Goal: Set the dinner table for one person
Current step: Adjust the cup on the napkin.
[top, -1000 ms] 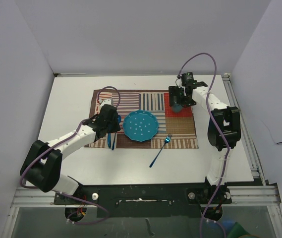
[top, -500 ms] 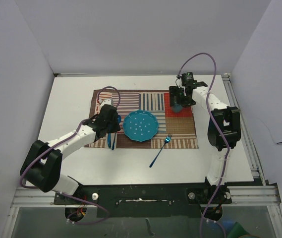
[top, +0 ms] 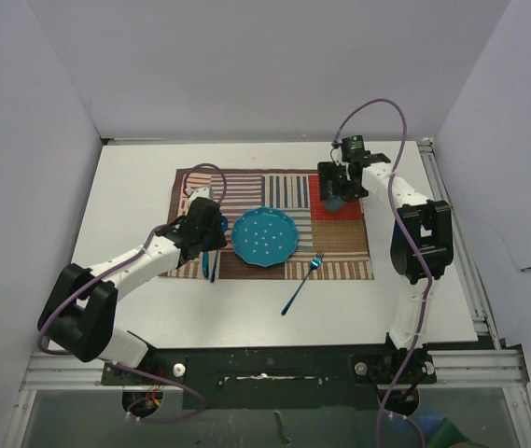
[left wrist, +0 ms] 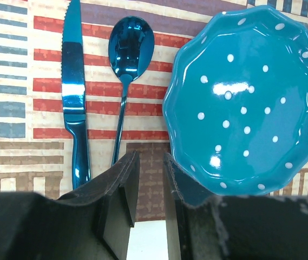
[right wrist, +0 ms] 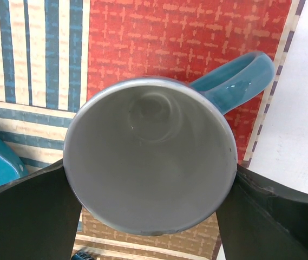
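Observation:
The white dinner table (top: 134, 187) carries a striped patchwork mat (top: 246, 187). On the mat lie a blue dotted plate (top: 263, 235) (left wrist: 246, 103), a blue knife (left wrist: 73, 97) and a blue spoon (left wrist: 129, 54), both left of the plate. A blue fork (top: 302, 280) lies slanted, half off the mat's near edge. My left gripper (top: 211, 238) (left wrist: 149, 157) hovers at the near ends of the knife and spoon, open, its gap empty. A teal mug (right wrist: 148, 151) (top: 333, 202) stands over the mat's red patch, and my right gripper (top: 334, 194) (right wrist: 151, 179) is shut on its rim from both sides.
Aluminium rails run along the table's right edge (top: 452, 205) and near edge (top: 265, 366). Grey walls (top: 41, 140) close in the left, back and right sides. Bare white tabletop lies all round the mat.
The right gripper's fingers have drawn in slightly against the mug. Both arms and everything on the mat stay where they were.

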Controlling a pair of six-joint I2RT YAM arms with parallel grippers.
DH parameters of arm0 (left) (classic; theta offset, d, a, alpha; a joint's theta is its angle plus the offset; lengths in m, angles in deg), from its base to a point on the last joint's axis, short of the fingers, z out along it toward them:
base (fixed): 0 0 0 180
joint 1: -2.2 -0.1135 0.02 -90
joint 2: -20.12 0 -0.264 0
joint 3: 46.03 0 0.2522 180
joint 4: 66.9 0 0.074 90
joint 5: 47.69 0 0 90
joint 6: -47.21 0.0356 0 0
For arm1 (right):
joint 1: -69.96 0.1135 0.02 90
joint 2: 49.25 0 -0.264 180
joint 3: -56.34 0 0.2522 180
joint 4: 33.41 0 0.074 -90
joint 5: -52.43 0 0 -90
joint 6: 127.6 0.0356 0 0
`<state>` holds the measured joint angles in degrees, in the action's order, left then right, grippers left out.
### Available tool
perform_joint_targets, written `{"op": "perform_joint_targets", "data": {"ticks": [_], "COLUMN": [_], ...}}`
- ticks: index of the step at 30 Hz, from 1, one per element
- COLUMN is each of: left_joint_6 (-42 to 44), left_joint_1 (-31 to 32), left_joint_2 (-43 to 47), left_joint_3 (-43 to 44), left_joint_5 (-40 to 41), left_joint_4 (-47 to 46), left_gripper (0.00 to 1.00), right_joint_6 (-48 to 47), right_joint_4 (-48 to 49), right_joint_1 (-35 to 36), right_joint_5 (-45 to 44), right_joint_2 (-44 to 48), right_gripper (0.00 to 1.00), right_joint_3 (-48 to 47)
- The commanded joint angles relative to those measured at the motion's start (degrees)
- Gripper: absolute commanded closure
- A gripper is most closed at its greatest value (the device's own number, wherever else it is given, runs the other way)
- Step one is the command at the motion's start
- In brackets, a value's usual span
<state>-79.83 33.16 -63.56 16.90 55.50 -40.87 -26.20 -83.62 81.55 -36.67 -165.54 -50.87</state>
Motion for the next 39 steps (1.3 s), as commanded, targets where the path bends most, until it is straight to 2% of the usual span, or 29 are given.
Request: {"op": "perform_joint_targets", "data": {"ticks": [1, 12, 30, 39], "left_joint_6": [0.18, 0.04, -0.23, -0.27], "left_joint_1": [-0.30, -0.29, -0.17, -0.09], "left_joint_2": [0.10, -2.58, -3.75, -4.54], "left_joint_3": [-0.07, 0.49, 0.25, 0.12], "left_joint_5": [-0.30, -1.59, -1.58, -1.67], "left_joint_4": [-4.36, -5.33, -5.84, -6.03], "left_gripper": [0.77, 0.77, 0.76, 0.77], "right_joint_6": [-1.34, -2.56, -3.28, -3.56], "right_joint_4": [2.72, 0.99, 2.92, 1.46], "right_joint_1": [-0.31, 0.22, 0.75, 0.97], "right_joint_5": [-0.95, -1.02, -0.47, -0.41], "right_joint_2": [-1.87, -3.99, -4.98, -5.72], "right_gripper": [1.00, 1.00, 1.00, 1.00], "right_joint_3": [-3.35, -9.17, -11.52, -16.05]}}
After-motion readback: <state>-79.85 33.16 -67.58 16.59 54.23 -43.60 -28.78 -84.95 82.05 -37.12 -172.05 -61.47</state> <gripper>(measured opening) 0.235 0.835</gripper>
